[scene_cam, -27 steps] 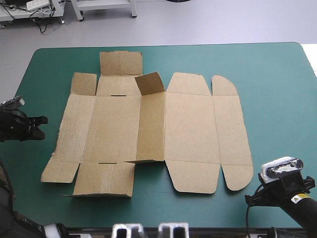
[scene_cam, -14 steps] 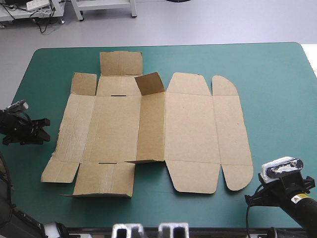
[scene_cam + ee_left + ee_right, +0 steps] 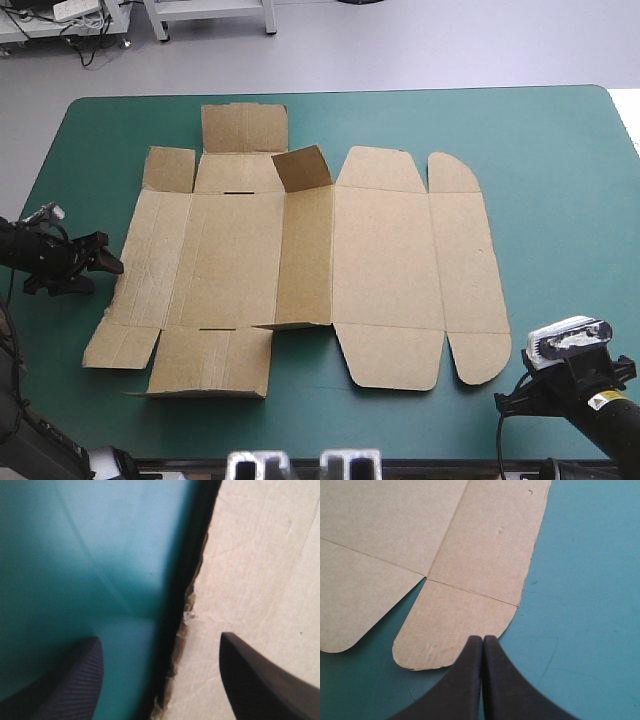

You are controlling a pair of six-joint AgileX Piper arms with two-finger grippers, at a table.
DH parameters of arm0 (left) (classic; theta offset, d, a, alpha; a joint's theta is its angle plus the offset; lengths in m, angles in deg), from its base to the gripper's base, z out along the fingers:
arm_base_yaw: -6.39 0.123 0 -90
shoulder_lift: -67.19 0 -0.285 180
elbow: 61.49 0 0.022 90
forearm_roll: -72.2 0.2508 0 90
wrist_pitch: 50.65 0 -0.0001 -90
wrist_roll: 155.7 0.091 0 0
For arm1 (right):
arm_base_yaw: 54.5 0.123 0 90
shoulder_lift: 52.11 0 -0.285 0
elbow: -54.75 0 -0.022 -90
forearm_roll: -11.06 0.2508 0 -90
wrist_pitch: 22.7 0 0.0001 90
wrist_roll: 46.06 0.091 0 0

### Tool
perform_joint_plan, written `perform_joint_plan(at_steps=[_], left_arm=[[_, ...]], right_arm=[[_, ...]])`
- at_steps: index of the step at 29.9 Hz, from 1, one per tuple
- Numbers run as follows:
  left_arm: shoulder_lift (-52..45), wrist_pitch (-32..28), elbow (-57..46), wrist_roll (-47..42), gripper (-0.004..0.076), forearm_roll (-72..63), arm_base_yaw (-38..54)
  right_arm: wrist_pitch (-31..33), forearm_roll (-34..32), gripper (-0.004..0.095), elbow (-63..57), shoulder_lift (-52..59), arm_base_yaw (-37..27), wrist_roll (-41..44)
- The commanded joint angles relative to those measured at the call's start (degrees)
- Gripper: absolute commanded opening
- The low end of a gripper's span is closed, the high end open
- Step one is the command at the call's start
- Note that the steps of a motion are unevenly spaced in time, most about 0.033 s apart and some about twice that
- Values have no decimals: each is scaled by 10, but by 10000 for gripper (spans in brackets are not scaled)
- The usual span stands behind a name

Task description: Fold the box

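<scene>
I judge the folding hardly begun: the box (image 3: 310, 265) lies spread flat across the middle of the teal-green cover (image 3: 560, 180), every panel down except one small flap (image 3: 302, 167) standing up near the far side. My left claw (image 3: 160, 637) is low at the sheet's left side with its black fingers wide apart, one over bare cover and the other over board, the ragged edge (image 3: 192, 610) between them. So the step in hand looks like taking hold of that left panel. Next I would need to slip a finger under the edge, which throws a dark shadow on the cover, then pinch and lift along the crease. My right claw (image 3: 483, 639) is pressed shut on nothing, at the rounded tab (image 3: 455, 625) by the near right corner. The board is plain brown, matte and stiff, scored with straight creases. Its left edge is torn and fuzzy, so it may crumple under a hard grip.
</scene>
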Motion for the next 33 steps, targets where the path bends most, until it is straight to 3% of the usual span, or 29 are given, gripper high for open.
perform_joint_plan(at_steps=[1, 19, 33], left_arm=[[-18, 55, 18, -2, 463, -31, -1], [5, 55, -59, 20, 447, -58, -66], [5, 55, -60, 31, 323, -97, -138]], right_arm=[[-28, 12, -24, 13, -4, 1, -4], [-28, 12, -24, 13, -4, 1, -4], [-28, 12, -24, 13, -4, 1, -4]])
